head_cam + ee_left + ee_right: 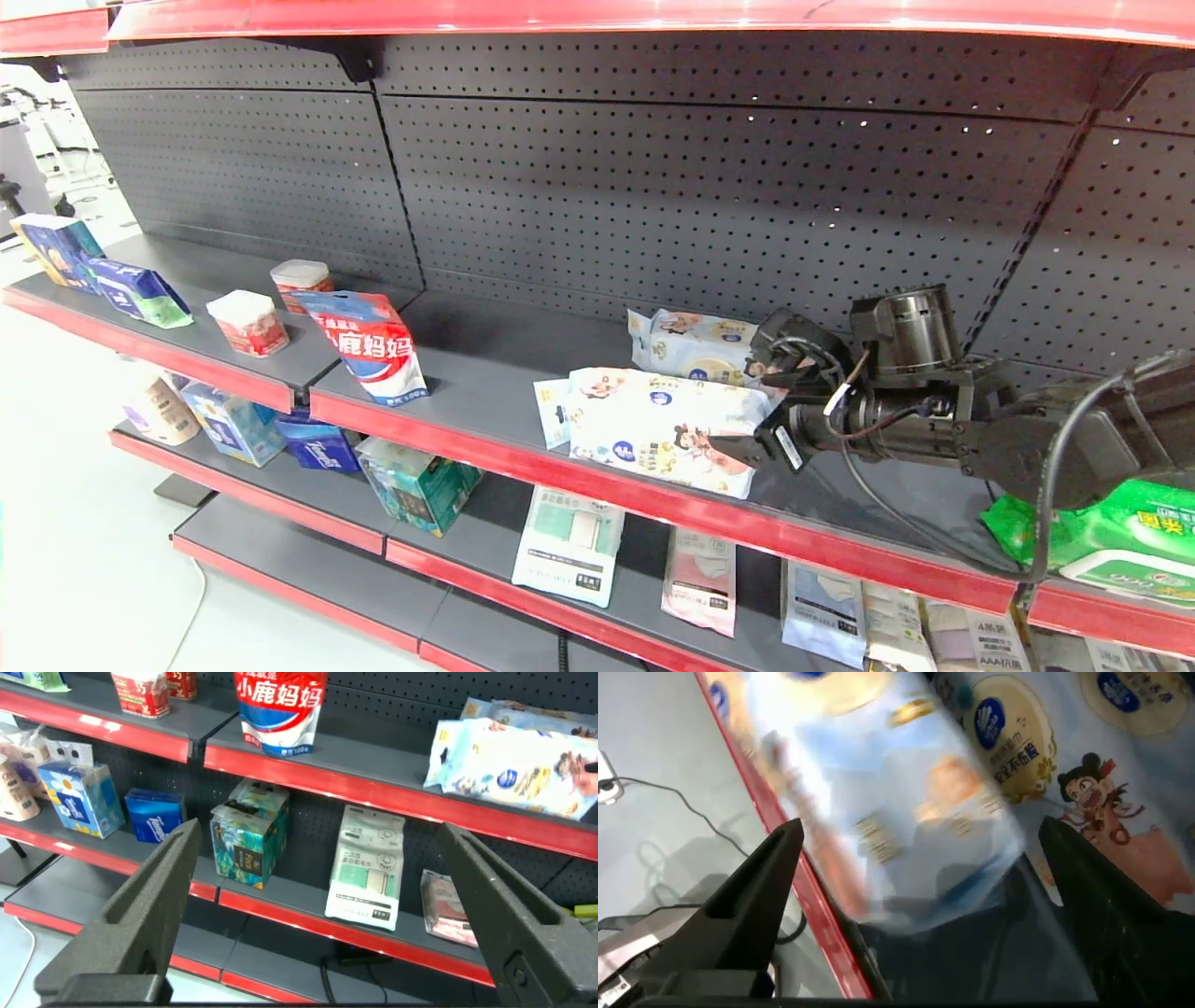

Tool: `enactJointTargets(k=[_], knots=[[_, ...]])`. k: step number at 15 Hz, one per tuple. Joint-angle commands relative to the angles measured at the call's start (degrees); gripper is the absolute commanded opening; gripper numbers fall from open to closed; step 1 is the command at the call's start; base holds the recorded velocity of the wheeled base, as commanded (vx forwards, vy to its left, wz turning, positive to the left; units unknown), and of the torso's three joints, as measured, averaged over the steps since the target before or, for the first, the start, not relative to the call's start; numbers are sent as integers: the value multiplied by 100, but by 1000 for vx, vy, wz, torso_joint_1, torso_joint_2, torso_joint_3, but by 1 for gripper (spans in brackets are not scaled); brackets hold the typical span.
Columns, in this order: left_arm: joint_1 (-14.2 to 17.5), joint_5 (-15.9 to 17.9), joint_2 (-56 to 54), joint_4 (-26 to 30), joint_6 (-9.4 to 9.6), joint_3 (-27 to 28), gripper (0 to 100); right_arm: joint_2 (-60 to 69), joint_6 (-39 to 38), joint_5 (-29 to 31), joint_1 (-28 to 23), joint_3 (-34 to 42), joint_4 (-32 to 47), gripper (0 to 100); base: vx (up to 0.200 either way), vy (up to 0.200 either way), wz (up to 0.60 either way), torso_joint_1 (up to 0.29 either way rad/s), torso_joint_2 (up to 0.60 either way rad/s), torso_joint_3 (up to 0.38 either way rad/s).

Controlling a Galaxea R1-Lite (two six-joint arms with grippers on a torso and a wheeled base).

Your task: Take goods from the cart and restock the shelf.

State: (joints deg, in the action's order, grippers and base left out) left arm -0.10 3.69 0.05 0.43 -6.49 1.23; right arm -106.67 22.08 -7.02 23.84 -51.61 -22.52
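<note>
One wipes pack [653, 427] lies on the shelf [485, 350], at nine o'clock from the right end effector [739, 446], whose fingers stand apart. This placement seems nearly finished. The left end effector [318, 917] is spread and empty, so more goods probably remain.

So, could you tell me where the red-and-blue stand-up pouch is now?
Head view: the pouch stands upright at the front edge of the shelf, left of centre, just right of a white-lidded tub, well left of the wipes pack.

Dark shelf [495, 345], red front edge: two wipe packs [663, 425], standing pouch [369, 345], two tubs [247, 322], green packs [1120, 541] at right.
</note>
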Motion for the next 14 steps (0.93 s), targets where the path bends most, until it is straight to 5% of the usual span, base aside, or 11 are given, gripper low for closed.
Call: enactJointTargets(k=[1, 14], knots=[[1, 0, 4, 1, -2, 0, 100, 190, -2, 8, 6, 11, -7, 100, 0, 0, 0, 0, 0, 0], [1, 0, 4, 1, -2, 0, 100, -21, 7, -54, -345, 64, -7, 100, 0, 0, 0, 0, 0, 0]])
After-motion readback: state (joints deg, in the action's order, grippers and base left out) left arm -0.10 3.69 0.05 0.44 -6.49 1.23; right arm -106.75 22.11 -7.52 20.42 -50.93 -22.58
